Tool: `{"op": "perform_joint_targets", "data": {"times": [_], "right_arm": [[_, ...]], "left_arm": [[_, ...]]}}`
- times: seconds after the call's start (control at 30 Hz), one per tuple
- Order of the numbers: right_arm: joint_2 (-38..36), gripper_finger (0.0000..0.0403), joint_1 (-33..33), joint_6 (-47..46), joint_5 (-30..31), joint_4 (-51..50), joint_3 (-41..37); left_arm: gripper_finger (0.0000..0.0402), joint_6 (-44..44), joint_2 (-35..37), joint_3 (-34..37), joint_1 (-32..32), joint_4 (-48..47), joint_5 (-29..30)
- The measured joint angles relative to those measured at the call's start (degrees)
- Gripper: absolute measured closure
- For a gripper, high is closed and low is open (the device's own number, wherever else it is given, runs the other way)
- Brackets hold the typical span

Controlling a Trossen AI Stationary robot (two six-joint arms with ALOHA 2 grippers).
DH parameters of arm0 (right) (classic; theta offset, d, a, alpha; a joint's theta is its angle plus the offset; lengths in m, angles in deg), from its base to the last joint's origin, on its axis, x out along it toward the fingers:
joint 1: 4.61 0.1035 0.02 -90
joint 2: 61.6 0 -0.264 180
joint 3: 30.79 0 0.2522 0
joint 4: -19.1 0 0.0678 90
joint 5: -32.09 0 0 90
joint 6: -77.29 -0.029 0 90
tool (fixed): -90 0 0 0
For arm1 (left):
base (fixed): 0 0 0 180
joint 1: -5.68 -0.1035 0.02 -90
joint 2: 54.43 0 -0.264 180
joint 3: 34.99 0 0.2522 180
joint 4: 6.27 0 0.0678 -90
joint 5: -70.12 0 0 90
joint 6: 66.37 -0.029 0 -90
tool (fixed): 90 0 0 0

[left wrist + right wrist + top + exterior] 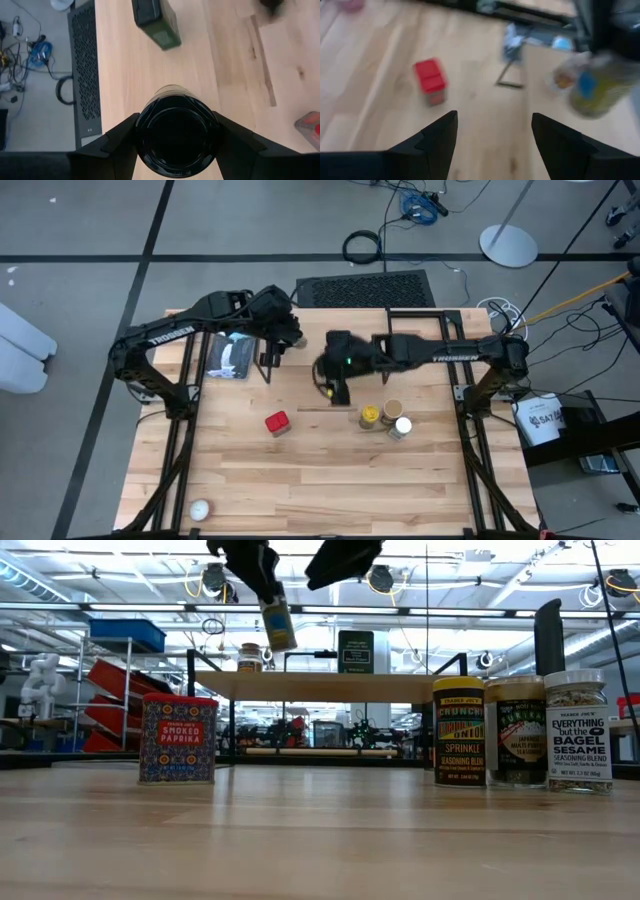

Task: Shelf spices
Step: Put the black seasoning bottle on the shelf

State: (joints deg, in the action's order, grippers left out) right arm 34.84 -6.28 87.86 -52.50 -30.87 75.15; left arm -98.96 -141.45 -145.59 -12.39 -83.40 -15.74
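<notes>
My left gripper is shut on a small dark-lidded jar with a blue and yellow label, which hangs above the left part of the shelf. A dark square tin stands on the shelf's plank beyond the jar. My right gripper hovers open and empty over the table beside the shelf, near the middle. The red tin stands on the table. The yellow-lidded jar, the tan-lidded jar and the white-lidded jar stand together on the table to its right. My left gripper pinches the jar at its lid end, one finger on each side. The fingers come slanting down from above. The jar hangs tilted below them, lifted clear of the plank.
A flat blue-and-black package lies left of the shelf. A small white ball rests near the table's front left corner. A black perforated mat lies beyond the far edge. Bare tabletop spreads in front of the spices.
</notes>
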Motion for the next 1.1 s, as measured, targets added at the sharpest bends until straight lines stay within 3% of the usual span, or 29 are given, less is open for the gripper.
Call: {"op": "perform_joint_targets", "data": {"times": [0.17,0.33,0.43,0.7,1.1], "right_arm": [[0.7,0.0161,-6.2,0.6,-0.1,3.4,0.0],[1.3,0.0158,-9.7,3.4,-4.5,6.7,0.0],[2.4,0.0145,-10.4,4.6,-7.1,7.1,0.0],[5.8,0.0101,-12.3,4.8,-4.9,12.6,0.0],[7.6,0.0102,-13.0,6.3,-8.6,16.5,0.0]], "left_arm": [[0.0182,-0.9,0.0,-0.9,0.0,-0.2,-1.0],[0.0182,-1.2,0.0,-0.9,0.0,-0.2,-1.0],[0.0182,-1.3,0.0,-0.9,0.0,-0.2,-1.0],[0.0182,-1.2,0.0,-0.9,0.0,-0.2,-1.0],[0.0182,-2.8,0.0,-0.9,0.0,0.1,-2.4]]}}
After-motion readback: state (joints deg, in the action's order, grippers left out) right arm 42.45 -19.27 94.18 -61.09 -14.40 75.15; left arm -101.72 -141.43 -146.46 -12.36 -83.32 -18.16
